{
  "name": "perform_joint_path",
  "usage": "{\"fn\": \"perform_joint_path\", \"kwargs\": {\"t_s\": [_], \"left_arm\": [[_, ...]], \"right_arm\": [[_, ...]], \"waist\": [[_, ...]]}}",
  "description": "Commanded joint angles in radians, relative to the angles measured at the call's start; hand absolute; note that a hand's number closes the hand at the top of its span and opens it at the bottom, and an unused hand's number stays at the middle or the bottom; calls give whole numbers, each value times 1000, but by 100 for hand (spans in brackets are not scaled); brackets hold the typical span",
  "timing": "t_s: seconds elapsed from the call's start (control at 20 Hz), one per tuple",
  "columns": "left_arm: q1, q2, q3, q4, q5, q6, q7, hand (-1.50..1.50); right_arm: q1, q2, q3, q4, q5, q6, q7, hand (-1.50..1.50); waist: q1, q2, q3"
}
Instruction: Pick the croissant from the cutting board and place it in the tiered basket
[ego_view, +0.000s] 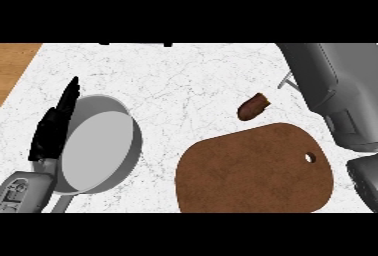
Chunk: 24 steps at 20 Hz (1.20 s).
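**Croissant off the board, basket mostly hidden**

Head view: the croissant (253, 106) is seen on the white counter (184, 75), just above the cutting board (255, 172), right of centre. The left hand (55, 125) is held straight-fingered at the left, empty, beside the grey pan (100, 145). The right forearm (336, 95) fills the right edge (its hand's state cannot be told). A slow approach from above is advised.

A kitchen: a white marble tabletop (184, 80) carries a grey pan (100, 145), a brown cutting board (255, 172) and a croissant (253, 106).
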Motion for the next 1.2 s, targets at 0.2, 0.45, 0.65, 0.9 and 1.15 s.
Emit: {"fn": "perform_joint_path", "kwargs": {"t_s": [0.2,0.45,0.65,0.9,1.15], "left_arm": [[33,0,21,-22,-3,-10,7,0],[26,-15,8,-57,-10,-8,65,0],[9,-2,26,-29,-8,-20,44,0],[17,-16,18,-51,-29,-15,57,0],[51,-43,12,-69,-51,4,53,0]], "right_arm": [[-26,-93,-84,136,-19,-36,-63,150],[11,-143,-29,215,66,1,-57,150],[-17,-213,14,304,136,113,-43,150],[-1,-283,4,314,136,120,-104,150],[46,-310,-44,295,74,141,-211,150]], "waist": [[-9,1,-4],[-14,0,-3],[-8,5,-4],[-13,0,-3],[-18,-3,-3]]}}
